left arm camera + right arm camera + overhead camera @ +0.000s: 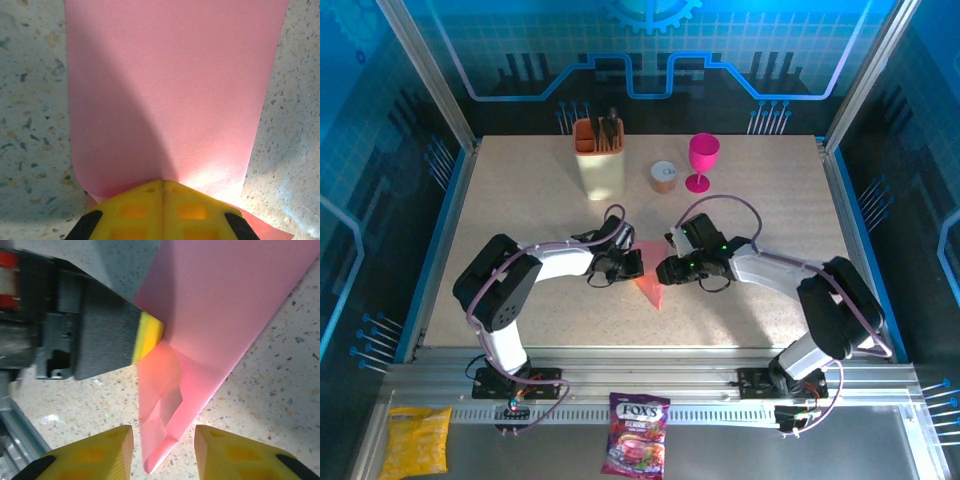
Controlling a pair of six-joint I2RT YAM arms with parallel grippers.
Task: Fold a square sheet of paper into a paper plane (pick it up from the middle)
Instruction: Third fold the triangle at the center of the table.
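Paper (650,288), salmon-pink and partly folded, lies on the speckled desk (520,200) about midway between left and right and a little toward the near side, narrowing to a point that aims at the near edge. The two arms reach in from either side and meet over it. The left end effector (626,266) sits at the paper's left edge and the right end effector (666,270) at its right edge. From the left wrist, the paper (165,90) runs away from the camera as one broad smooth panel. The left end effector (162,192) has its yellow fingers (135,215) pressed together with only a seam between them, their tips against the paper's near end. I cannot tell whether any paper is caught between them. From the right wrist, the paper (225,305) shows a large flat panel above smaller overlapping flaps, which glow lighter where light passes through. The pointed tip lies in the gap between the right end effector's (162,445) yellow fingers (235,452), which stand wide apart and hold nothing. The left end effector (148,337) shows there as a dark body with a yellow pad touching the paper's folded edge. At the far side of the desk stand a cream holder (599,160) with an orange top and dark utensils, a small round tub (663,176) and a magenta goblet (703,160), all well apart from the paper. On the metal ledge in front of the arm bases lie a yellow packet (417,440) at left and a FOX'S candy bag (637,445) near the middle.
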